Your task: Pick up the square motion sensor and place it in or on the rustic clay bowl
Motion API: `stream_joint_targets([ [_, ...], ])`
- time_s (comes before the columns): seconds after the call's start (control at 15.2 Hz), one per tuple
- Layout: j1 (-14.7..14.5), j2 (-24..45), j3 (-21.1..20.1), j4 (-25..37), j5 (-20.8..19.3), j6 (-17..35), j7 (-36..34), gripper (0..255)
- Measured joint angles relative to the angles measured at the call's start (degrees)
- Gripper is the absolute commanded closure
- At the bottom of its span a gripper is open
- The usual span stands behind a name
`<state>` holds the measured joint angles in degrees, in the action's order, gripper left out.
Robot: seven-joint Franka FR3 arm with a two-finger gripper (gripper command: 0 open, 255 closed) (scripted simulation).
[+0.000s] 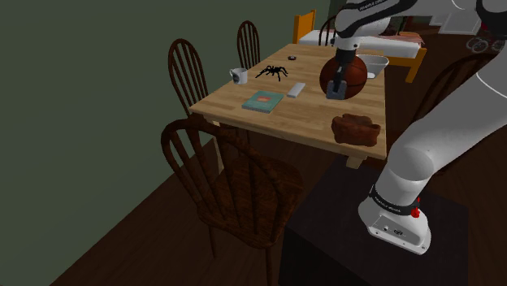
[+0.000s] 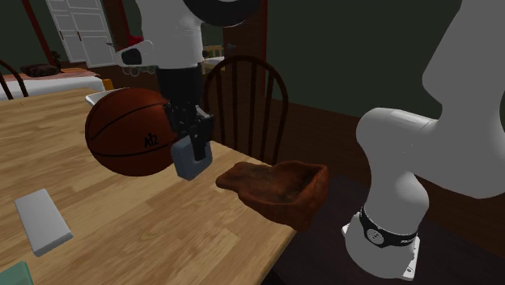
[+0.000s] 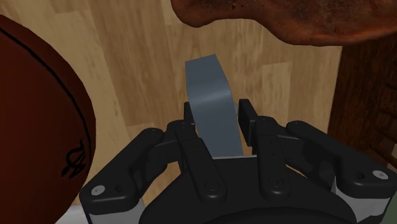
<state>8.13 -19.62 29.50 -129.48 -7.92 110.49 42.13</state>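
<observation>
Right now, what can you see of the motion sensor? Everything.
The motion sensor is a plain grey-blue squarish slab with no visible markings. It hangs upright, clasped at its top between the black gripper's fingers, apparently clear of the wooden table. It is close beside the basketball; the brown clay bowl lies nearby, not touching it.

A dim room with a dark green wall (image 1: 81, 81) and a dark wood floor (image 1: 122, 236). A light wooden surface (image 1: 317, 114) stands among dark spindle-back chairs (image 1: 236, 175). Beyond it lies a bed (image 1: 315, 36) with an orange frame, and a white panelled door (image 2: 81, 32) stands behind.
</observation>
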Motion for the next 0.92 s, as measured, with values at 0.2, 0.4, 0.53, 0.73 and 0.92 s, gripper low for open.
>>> stream_joint_targets([
  [0.2, -0.03, -0.69, -0.46, 1.71, -0.05, -2.36, -0.29, 255],
  [0.4, -0.10, -1.06, -0.83, 3.81, 0.00, -4.81, -0.44, 255],
  [0.53, -0.12, -1.39, -1.07, 5.08, -0.02, -6.40, -0.53, 255],
  [0.73, -0.19, -1.46, -1.28, 7.39, 0.11, -8.78, -0.47, 255],
  [0.92, -0.11, -2.50, -1.77, 7.90, -0.14, -10.34, -0.84, 255],
])
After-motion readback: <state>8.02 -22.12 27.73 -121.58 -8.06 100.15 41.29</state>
